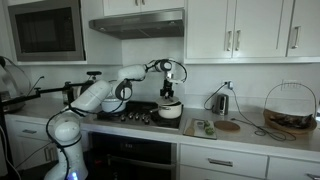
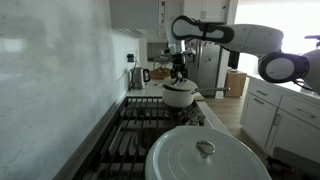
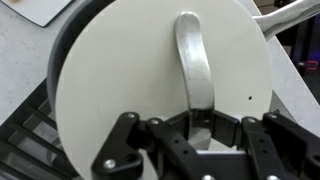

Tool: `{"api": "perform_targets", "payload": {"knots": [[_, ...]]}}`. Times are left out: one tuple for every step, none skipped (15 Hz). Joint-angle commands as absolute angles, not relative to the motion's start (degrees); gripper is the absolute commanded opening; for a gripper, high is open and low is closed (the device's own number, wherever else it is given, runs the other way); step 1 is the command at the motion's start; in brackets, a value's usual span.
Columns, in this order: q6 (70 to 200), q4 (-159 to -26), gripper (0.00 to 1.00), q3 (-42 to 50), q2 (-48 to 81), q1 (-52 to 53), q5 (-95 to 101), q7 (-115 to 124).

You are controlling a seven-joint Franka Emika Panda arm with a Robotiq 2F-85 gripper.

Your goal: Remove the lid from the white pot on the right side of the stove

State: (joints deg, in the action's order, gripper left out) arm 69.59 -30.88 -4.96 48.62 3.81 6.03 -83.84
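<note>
The white pot (image 1: 170,112) stands on the stove, also seen in an exterior view (image 2: 180,97). Its white lid (image 3: 130,70) with a metal strap handle (image 3: 192,55) fills the wrist view. My gripper (image 3: 197,117) is shut on the near end of the lid's handle. In both exterior views the gripper (image 1: 170,93) (image 2: 180,74) sits directly above the pot. Whether the lid is lifted off the pot cannot be told.
A second large white lidded pot (image 2: 208,157) stands in the foreground on the black stove grates (image 2: 135,125). A kettle (image 1: 221,102), cutting board (image 1: 203,128) and wire basket (image 1: 290,108) are on the counter. A range hood (image 1: 140,25) hangs above.
</note>
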Motion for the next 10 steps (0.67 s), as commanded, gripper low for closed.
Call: {"api": "perform_targets", "payload": {"knots": [[66.33, -28.26, 0.0, -3.97, 48.05, 5.33, 7.55, -82.87], [65.83, -28.16, 0.0, -3.76, 48.07, 5.61, 7.87, -82.62], [65.41, -28.07, 0.0, -3.63, 48.08, 5.81, 8.01, -82.35], [65.04, -27.99, 0.0, -3.55, 48.06, 5.95, 8.11, -82.03], [64.28, -27.95, 0.0, -3.65, 47.94, 6.02, 7.97, -81.77], [63.73, -27.82, 0.0, -3.74, 47.82, 6.11, 7.86, -81.74], [63.17, -27.68, 0.0, -3.89, 47.71, 6.17, 7.67, -81.86], [60.57, -23.08, 0.0, -3.55, 49.97, 6.75, 7.43, -82.05], [59.76, -22.65, 0.0, -3.57, 49.99, 6.96, 7.42, -82.13], [58.76, -21.92, 0.0, -3.6, 50.07, 7.25, 7.34, -82.09]]}}
